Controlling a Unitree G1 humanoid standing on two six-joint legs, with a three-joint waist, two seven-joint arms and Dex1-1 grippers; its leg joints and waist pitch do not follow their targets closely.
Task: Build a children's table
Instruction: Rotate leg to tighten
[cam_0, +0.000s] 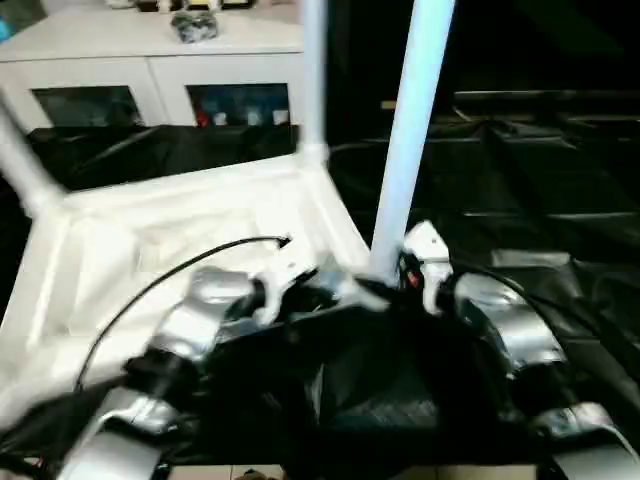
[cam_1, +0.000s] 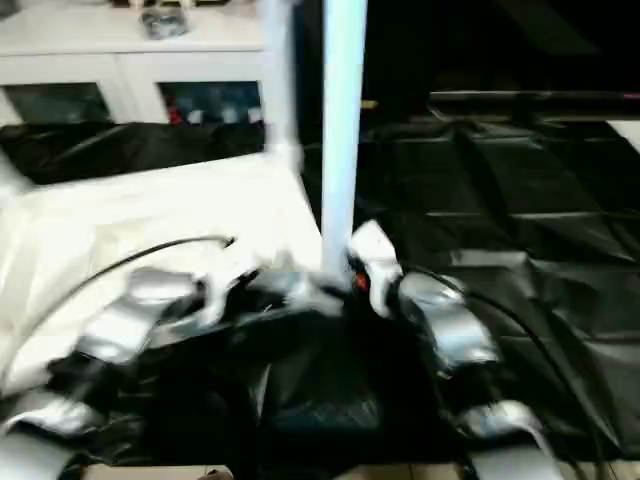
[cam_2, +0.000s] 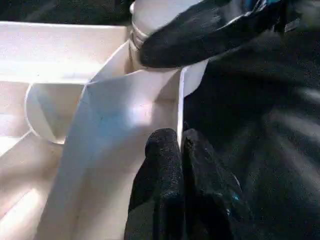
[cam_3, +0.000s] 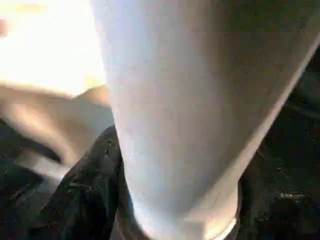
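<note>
We are looking down at the tabletop (cam_0: 180, 235). It lies upside down on a black sheet (cam_0: 560, 200), so its ribbed inside faces up. It is white plastic with round sockets at the corners.

The thing that matters most is the near leg (cam_0: 405, 150). It stands almost straight up, with its long way going up and down. Its bottom end sits in the corner socket (cam_2: 150, 30) nearest to us, right between our two arms. Our right gripper (cam_0: 395, 280) is the closer one: it is down at the foot of this leg. In the right wrist view the leg (cam_3: 190, 110) is right in front, with a black finger (cam_3: 85, 195) next to it on each side. The right gripper has the leg tight.

Our left gripper (cam_2: 181, 150) is pinched shut on the thin side wall of the tabletop, just beside that socket. We think it keeps the top from sliding.

Two more legs stand up already, one at the far corner (cam_0: 313, 75) and one at the left corner (cam_0: 25, 170). All are long, white, smooth tubes. We think the next move is to open the right gripper and grip the near leg again.
</note>
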